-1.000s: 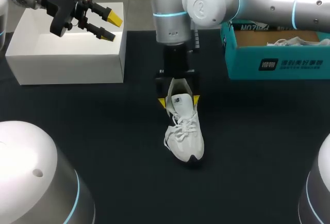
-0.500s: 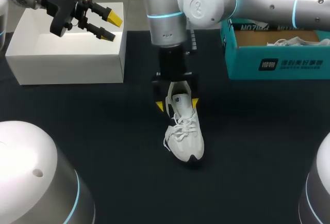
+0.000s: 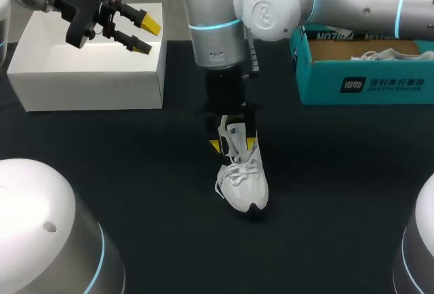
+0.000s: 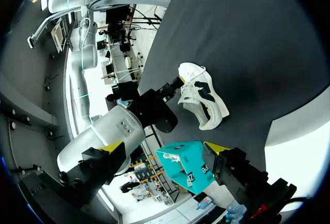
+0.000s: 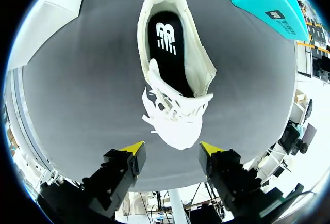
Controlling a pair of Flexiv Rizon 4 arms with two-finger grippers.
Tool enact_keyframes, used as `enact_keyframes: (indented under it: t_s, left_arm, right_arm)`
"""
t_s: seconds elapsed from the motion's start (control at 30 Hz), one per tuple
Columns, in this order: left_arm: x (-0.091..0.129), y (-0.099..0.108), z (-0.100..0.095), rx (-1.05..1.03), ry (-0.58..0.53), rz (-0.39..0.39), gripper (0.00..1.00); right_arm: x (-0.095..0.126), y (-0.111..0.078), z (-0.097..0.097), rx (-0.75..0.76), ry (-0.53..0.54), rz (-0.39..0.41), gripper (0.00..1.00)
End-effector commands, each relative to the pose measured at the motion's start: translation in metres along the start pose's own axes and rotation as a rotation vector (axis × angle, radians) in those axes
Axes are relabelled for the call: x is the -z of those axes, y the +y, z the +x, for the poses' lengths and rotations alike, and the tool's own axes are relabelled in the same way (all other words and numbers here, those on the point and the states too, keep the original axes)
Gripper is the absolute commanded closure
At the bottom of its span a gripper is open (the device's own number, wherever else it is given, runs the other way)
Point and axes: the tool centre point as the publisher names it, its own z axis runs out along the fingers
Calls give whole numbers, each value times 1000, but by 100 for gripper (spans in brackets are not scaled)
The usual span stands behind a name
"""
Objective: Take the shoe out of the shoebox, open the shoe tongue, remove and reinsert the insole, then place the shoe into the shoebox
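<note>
The white shoe (image 3: 243,180) stands mid-desk (image 3: 135,172), apart from the white box (image 3: 81,70) and the teal shoebox (image 3: 359,80). The right claw (image 3: 233,145) hangs released astride its heel end, and the arm blocks the opening. Only the right wrist view shows the black insole (image 5: 167,48). The left claw (image 3: 144,33) is released and empty over the white box.

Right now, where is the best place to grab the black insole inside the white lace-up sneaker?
Probably its heel end: pinch the black insole there from straight above, through the open collar of the white lace-up sneaker. The laces cover its front, leaving only that end exposed.
</note>
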Motion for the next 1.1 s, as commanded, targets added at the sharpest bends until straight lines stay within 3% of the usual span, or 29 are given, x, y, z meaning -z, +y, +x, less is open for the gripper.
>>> enact_keyframes:
  t_s: [0.03, 0.3, 0.47, 0.53, 0.8, 1.1]
  left_arm:
    - [0, 0, 0, 0, 4, 3, 0]
    - [0, 0, 0, 0, 4, 3, 0]
    - [0, 0, 0, 0, 4, 3, 0]
    - [0, 0, 0, 0, 4, 3, 0]
    - [0, 0, 0, 0, 4, 3, 0]
    - [0, 0, 0, 0, 4, 3, 0]
  right_arm:
    - [-4, 2, -6, 18, 7, -31, 100]
    - [-8, 24, -6, 59, -22, -58, 100]
    - [-14, 33, -5, 63, -38, -50, 100]
    - [-18, 38, -6, 40, -59, -11, 100]
    - [-24, 59, -9, 49, -50, -22, 100]
    - [-8, 36, -12, 37, -80, -46, 100]
